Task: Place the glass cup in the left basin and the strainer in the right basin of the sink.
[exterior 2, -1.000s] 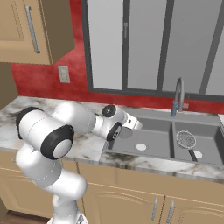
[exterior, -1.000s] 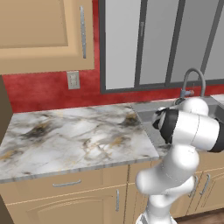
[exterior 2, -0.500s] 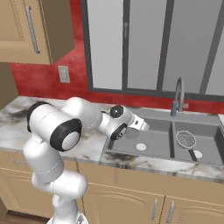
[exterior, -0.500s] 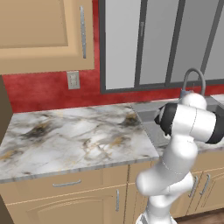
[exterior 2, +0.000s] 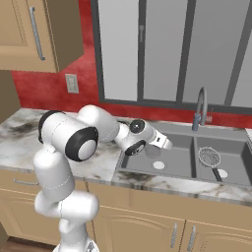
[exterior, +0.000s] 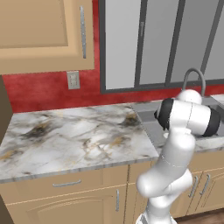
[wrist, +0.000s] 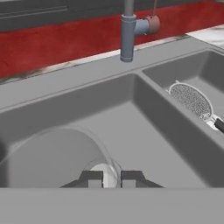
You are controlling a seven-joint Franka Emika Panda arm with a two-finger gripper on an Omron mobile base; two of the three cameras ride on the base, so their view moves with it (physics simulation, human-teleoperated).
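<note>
**Cup over the left basin, strainer already in the right**

The strainer [exterior 2: 209, 156] lies in the right basin [exterior 2: 231, 165], its mesh bowl toward the far wall and its dark handle reaching near, close to the white drain. That half of the task looks done.

The step in hand is the glass cup [wrist: 61, 155]. The hand [wrist: 111, 178] is closed on its rim, fingers nearly together, and in the right base view the cup hangs from the hand [exterior 2: 165, 144] over the left basin [exterior 2: 170, 165], above or just beside the white drain; whether it touches the floor I cannot tell. The next move calls for lowering it until it rests, then opening the fingers and lifting straight up so the thin wall is not dragged over.

The cup is a pale, almost colourless tumbler, smooth and curved. The strainer is fine grey wire mesh in a metal rim. The sink [exterior: 151, 118] is matte dark grey, square-cornered, with a central divider and an arched faucet [exterior 2: 199, 108]. The worktop [exterior: 74, 135] is veined marble.
</note>
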